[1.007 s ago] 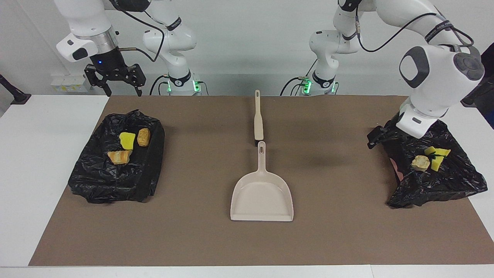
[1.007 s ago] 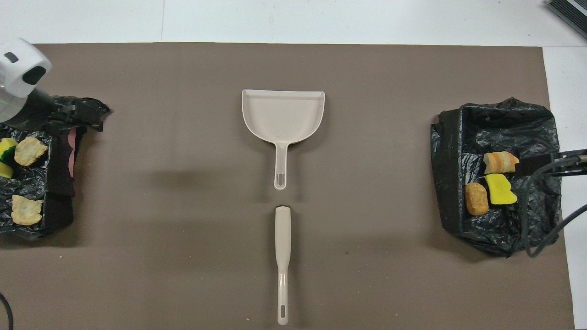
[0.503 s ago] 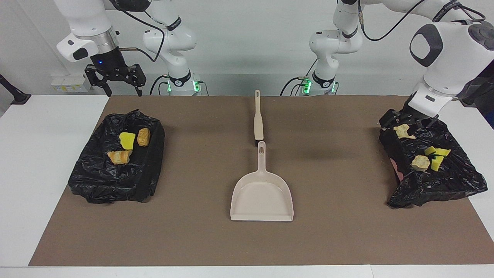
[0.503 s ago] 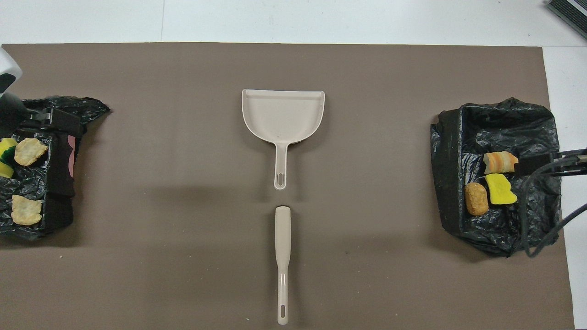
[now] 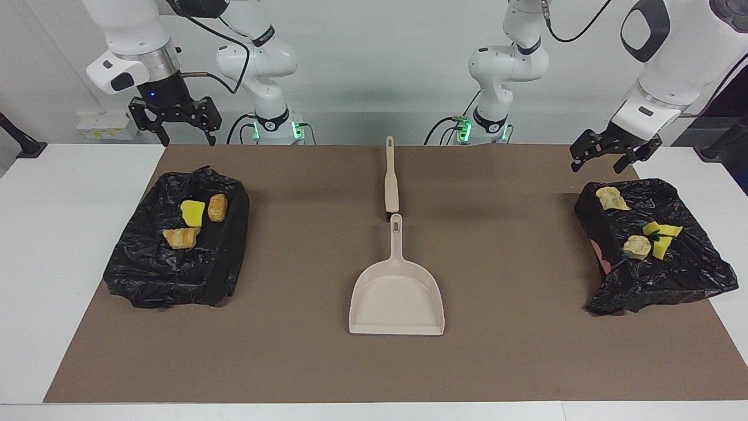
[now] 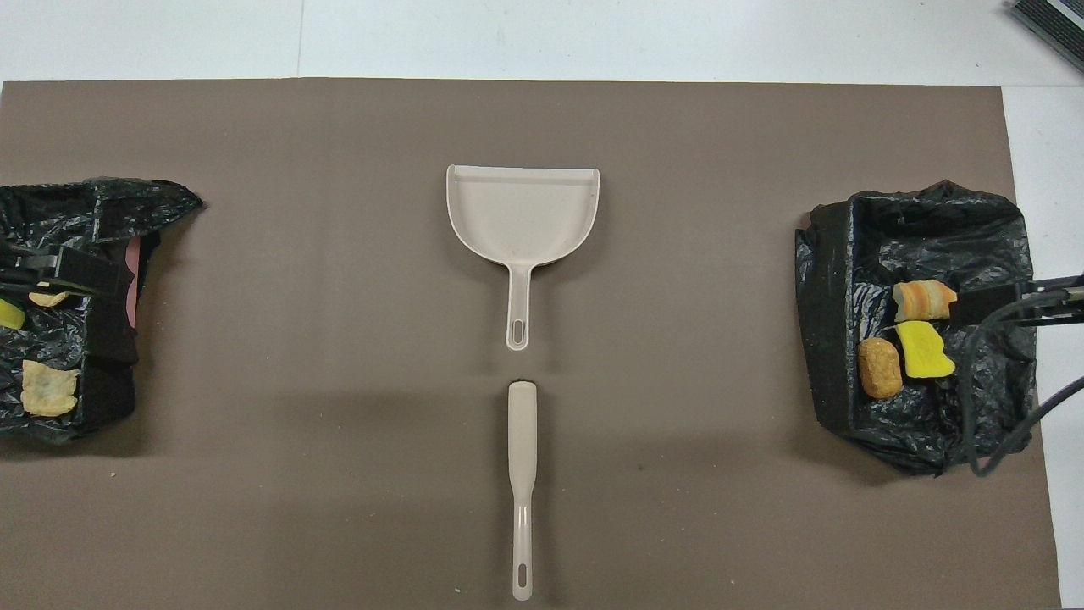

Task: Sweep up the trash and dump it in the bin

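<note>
The dustpan (image 5: 397, 292) lies flat in the middle of the brown mat (image 5: 292, 351) on the worktop (image 5: 58, 234), its handle pointing toward the robots, and the brush (image 5: 391, 175) lies in line with that handle, nearer the robots and just short of touching it. Toward the right arm's end from the dustpan sits a bin lined with a black bag (image 5: 175, 257), holding three pieces of trash (image 5: 182, 237): a striped bread lump, a yellow sponge chunk and a brown roll. Toward the left arm's end sits a second black-bagged bin (image 5: 654, 245) with three more scraps (image 5: 637, 246). The left claw (image 5: 608, 158) hangs in the air above that bin's edge, fingers spread and empty. The right claw (image 5: 175, 126) hangs above the worktop's robot-side edge, also spread open, gripping nothing.
</note>
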